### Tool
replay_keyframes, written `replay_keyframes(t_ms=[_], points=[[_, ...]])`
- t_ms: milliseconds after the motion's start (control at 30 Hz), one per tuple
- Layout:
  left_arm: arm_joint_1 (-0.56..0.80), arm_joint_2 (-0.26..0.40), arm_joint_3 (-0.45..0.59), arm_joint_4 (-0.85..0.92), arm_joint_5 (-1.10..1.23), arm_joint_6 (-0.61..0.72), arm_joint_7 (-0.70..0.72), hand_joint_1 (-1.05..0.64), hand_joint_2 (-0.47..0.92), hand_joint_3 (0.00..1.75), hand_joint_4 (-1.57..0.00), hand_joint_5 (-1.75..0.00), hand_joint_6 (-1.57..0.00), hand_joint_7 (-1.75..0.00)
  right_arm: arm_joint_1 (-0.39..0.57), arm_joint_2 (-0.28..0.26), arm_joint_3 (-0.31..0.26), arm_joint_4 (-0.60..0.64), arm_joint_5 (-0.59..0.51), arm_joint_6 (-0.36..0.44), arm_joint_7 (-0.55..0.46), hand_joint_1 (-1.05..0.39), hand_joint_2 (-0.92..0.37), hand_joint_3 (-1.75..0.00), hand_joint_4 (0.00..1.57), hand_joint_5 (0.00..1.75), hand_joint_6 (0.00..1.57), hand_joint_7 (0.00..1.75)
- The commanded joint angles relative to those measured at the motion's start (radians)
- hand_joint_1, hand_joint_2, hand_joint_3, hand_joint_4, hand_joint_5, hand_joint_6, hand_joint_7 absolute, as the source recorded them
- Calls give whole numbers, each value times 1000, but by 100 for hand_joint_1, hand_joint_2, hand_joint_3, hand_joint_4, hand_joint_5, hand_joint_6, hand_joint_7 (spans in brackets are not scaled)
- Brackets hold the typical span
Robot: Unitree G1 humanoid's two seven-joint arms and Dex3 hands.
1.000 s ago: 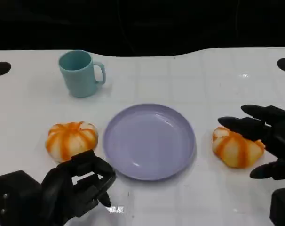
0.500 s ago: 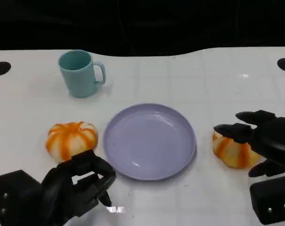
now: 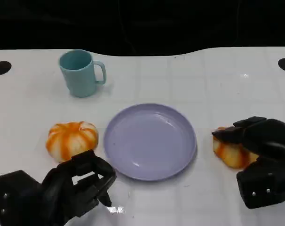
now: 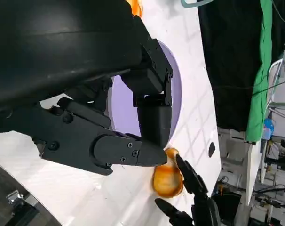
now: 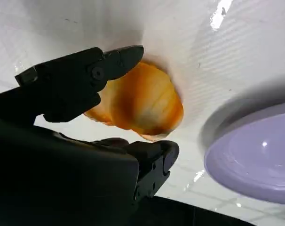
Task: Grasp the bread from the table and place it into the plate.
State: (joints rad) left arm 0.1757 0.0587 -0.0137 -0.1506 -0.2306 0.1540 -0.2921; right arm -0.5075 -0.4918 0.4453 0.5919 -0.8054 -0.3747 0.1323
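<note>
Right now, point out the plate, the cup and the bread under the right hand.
plate (image 3: 149, 113): head view, far rim.
cup (image 3: 76, 75): head view, outer wall.
bread (image 5: 145, 101): right wrist view, striped crust between the fingers.

An orange-striped round bread lies at the frame's lower left. A second bread lies at lower right. The empty lilac plate sits between them.

We can read no text, label, brand, number or sign anywhere in these views.
</note>
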Motion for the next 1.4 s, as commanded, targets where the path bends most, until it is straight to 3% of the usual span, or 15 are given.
replay_keyframes(t_ms=[33,233,367,467,567,600,667,700,767,1067,1133,1233,1400], points=[[12,9,5,-14,-1,-4,3,-52,92,28,-71,-175,-72,-140,-51,15,28,67,2,11,16,-28,-83,-2,26,12,37,3],[16,9,4,-19,-2,-5,1,-52,92,28,-71,-175,-72,-140,-93,24,51,112,3,34,36,-28,-85,-1,40,15,51,5],[18,10,4,-25,-5,-2,-1,-52,92,28,-71,-175,-72,-140,-105,34,39,122,29,51,40,-26,-87,-2,63,23,69,10],[19,9,3,-20,-4,-12,-4,-52,92,28,-71,-175,-72,-139,-126,50,12,177,79,26,8,-13,-91,-4,77,118,104,20],[21,8,2,-25,-3,-6,1,-53,92,28,-71,-175,-73,-138,-150,49,21,217,84,8,-14,-10,-92,-8,84,135,116,26],[21,8,2,-26,-3,-6,1,-53,92,27,-72,-175,-73,-138,-157,49,24,229,81,5,-22,-8,-92,-12,82,156,119,42],[21,9,1,-26,0,-7,2,-53,92,27,-72,-175,-73,-137,-170,53,28,255,78,-1,-48,-6,-92,-15,80,169,104,87],[21,9,1,-26,1,-8,2,-52,92,28,-73,-175,-74,-137,-174,55,28,268,78,-5,-63,-5,-92,-18,81,173,93,117],[22,10,1,-26,-1,-8,1,-52,92,28,-73,-175,-74,-137,-182,61,29,294,79,-21,-106,-6,-92,-22,82,174,85,136],[23,8,-1,-22,-1,-10,1,-51,92,29,-73,-175,-74,-136,-173,85,8,343,106,-101,-292,-2,-84,-33,86,175,71,160],[23,8,-1,-23,-2,-9,1,-51,92,29,-73,-175,-74,-136,-171,92,2,345,114,-114,-324,1,-77,-45,86,175,69,165],[24,7,-1,-26,0,-4,7,-52,92,29,-73,-175,-75,-136,-171,106,-12,349,129,-122,-357,4,-55,-82,88,175,73,158],[22,5,1,-20,-4,-8,4,-51,92,30,-72,-175,-74,-137,-168,126,-37,321,167,-144,-370,6,-42,-107,86,175,78,153]])
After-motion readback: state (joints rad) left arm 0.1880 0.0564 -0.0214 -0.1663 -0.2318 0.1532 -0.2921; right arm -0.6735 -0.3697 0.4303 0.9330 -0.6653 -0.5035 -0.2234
